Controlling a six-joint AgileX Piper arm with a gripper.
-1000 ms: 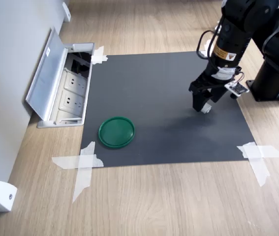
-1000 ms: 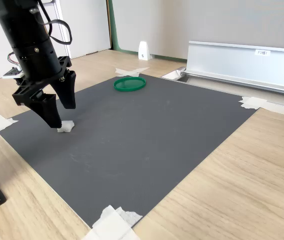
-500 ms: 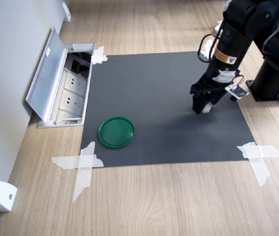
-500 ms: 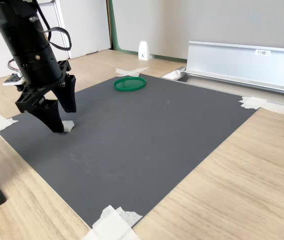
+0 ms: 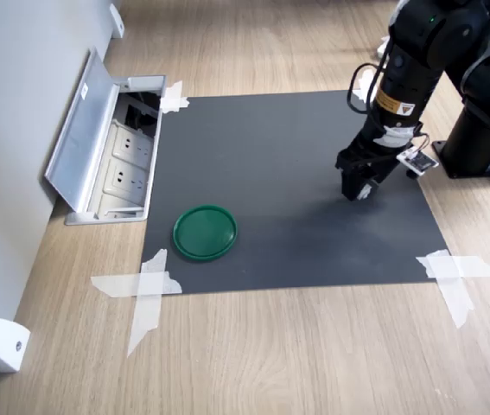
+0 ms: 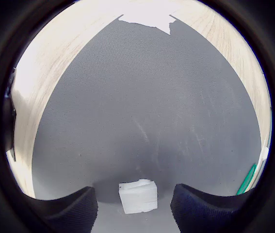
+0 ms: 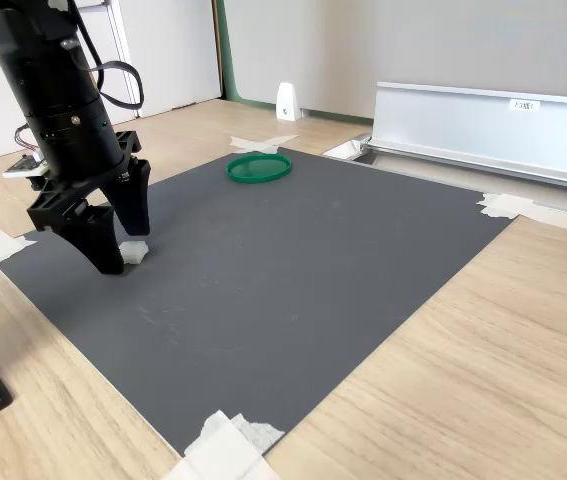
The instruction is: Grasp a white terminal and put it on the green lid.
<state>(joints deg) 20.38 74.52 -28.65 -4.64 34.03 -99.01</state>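
The white terminal lies on the dark grey mat between my two fingertips, with a gap on each side in the wrist view. It shows as a small white piece at the mat's right part in the first exterior view, and as a white piece at the second exterior view's left. My gripper stands open, low over the mat and astride the terminal. The green lid rests flat near the mat's corner, well away from the gripper. A sliver of the lid shows at the wrist view's edge.
White tape holds the mat's corners to the wooden table top. An open desk socket box with a raised metal cover sits by the wall. A white wedge piece stands on the table top. The arm's black base is beside the mat.
The gripper has come down and shifted slightly, so its open fingers now stand at mat level on either side of the terminal. The terminal and the lid have not moved.
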